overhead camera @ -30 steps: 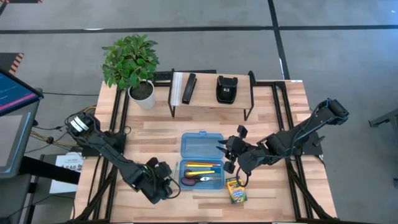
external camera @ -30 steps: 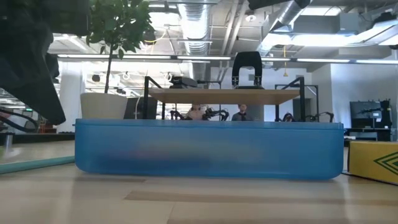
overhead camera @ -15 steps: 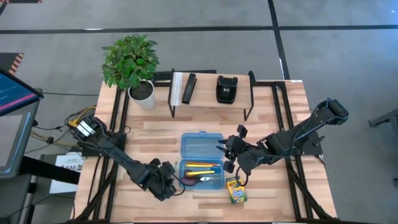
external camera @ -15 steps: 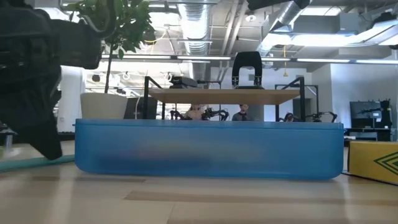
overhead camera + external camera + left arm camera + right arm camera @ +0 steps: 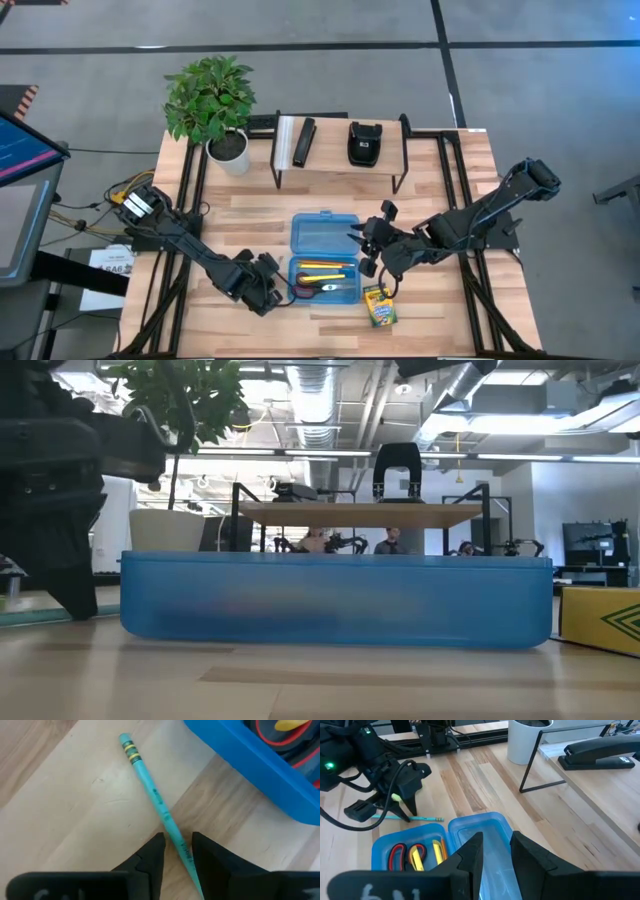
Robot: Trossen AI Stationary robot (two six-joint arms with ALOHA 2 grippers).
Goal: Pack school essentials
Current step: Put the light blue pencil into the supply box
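blue case holding scissors (pencils too)

Wooden table carries a potted plant upper left, a wire shelf at centre top, blue case, green pencil, crayon box lower centre.

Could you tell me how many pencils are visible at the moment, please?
3: a green pencil on the table between the left gripper's fingers, and a yellow pencil and orange pencil inside the blue case; others may be hidden.
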